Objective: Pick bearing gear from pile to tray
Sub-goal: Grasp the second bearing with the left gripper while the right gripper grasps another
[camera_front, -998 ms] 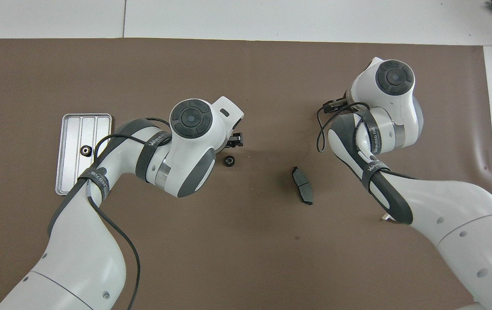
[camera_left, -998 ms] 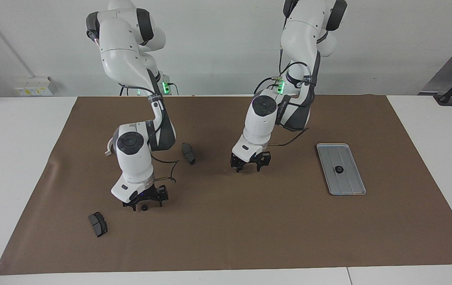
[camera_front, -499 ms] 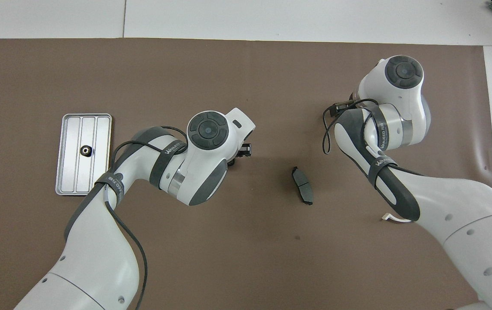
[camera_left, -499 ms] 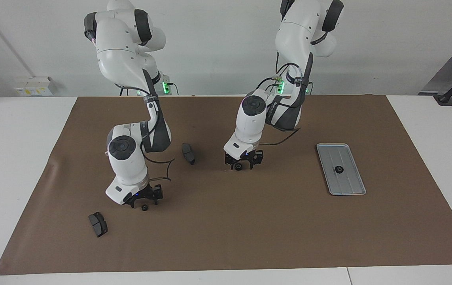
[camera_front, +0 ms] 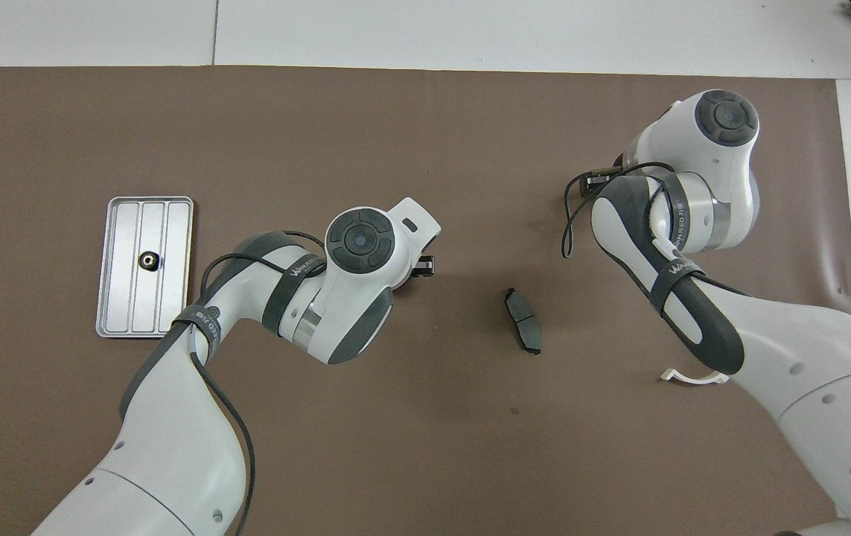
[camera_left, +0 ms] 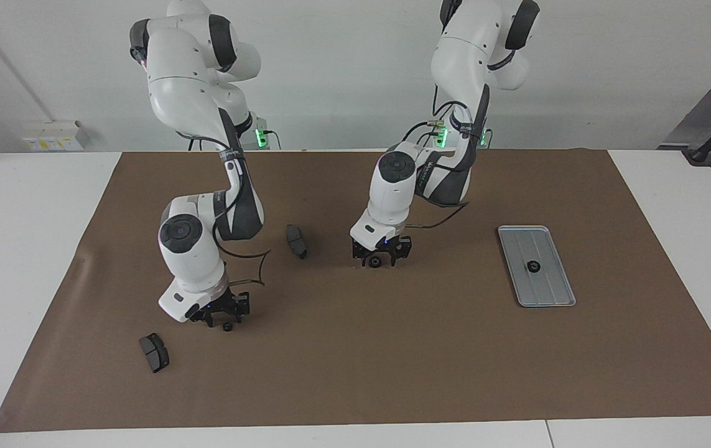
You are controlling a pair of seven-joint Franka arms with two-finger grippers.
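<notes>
A small black gear (camera_left: 377, 262) lies on the brown mat near the middle. My left gripper (camera_left: 380, 257) is down over it, open, with a finger on either side. A second gear (camera_left: 227, 326) lies toward the right arm's end of the table, and my right gripper (camera_left: 224, 318) is lowered right at it. In the overhead view both gears and both grippers are hidden under the wrists. The silver ribbed tray (camera_left: 551, 287) (camera_front: 127, 298) sits toward the left arm's end and holds one gear (camera_left: 534, 266) (camera_front: 149, 260).
One dark grey pad (camera_left: 297, 241) (camera_front: 523, 321) lies between the two arms. Another pad (camera_left: 154, 352) lies beside the right gripper, farther from the robots. A white half-ring bracket (camera_front: 693, 377) peeks out from under the right arm. The mat (camera_left: 392, 361) covers the table.
The left gripper moved toward the right arm's end and came down around its gear. The right gripper shifted slightly, dropped to its gear and narrowed.
</notes>
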